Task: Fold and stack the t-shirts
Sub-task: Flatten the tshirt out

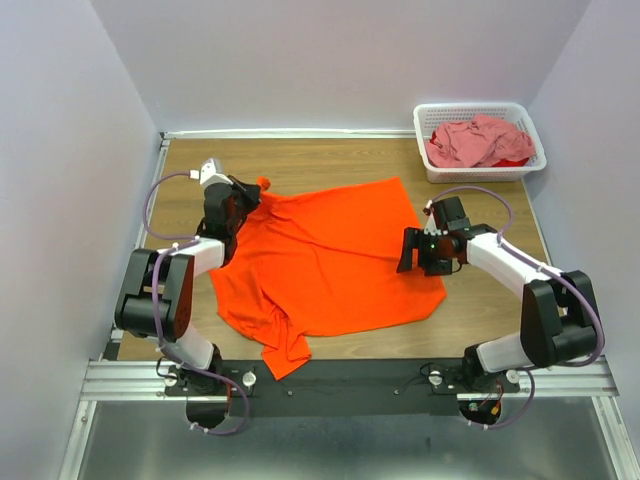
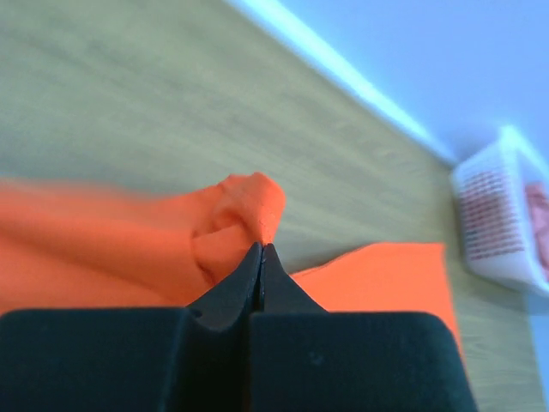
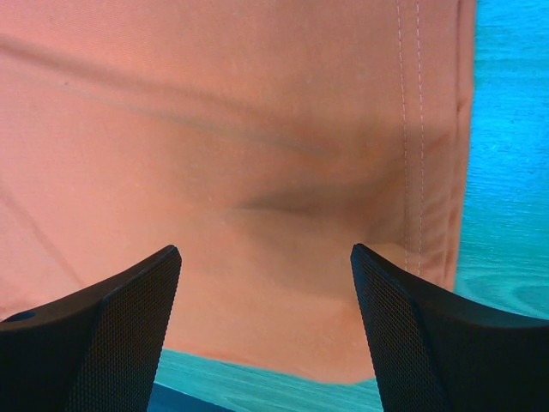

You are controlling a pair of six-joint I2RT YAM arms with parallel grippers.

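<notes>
Nearest the arm bases, one sleeve (image 1: 285, 352) of the orange t-shirt (image 1: 330, 260) trails toward the near edge of the desk (image 1: 330, 155). The rest of the shirt lies spread but rumpled across the middle, not yet folded. Right claw (image 1: 408, 250) sits over the shirt's right border, jaws released and wide. In the wrist view, right claw (image 3: 266, 253) straddles flat cloth just inside the stitched hem (image 3: 412, 129), with nothing caught between the fingers. Whether the tips touch the cloth, cannot tell. Further back on the left, left claw (image 1: 243, 192) is at the shirt's far-left corner. In its wrist view, left claw (image 2: 262, 249) is clenched tight, and a bunched nub of orange cloth rises right at the tips, so it looks to be grasping a pinch of the shirt. Far right corner: white basket (image 1: 480, 108), with the pink t-shirt (image 1: 475, 140) heaped inside, untouched. Judgement: early in the task, at the step of taking hold of the orange shirt to straighten it for a first fold. Next move likely calls for the left claw to open and let go of the cloth. Both arms could later lift and draw the cloth taut together. Risk: pulling unevenly may drag the whole shirt rather than flatten it.
</notes>
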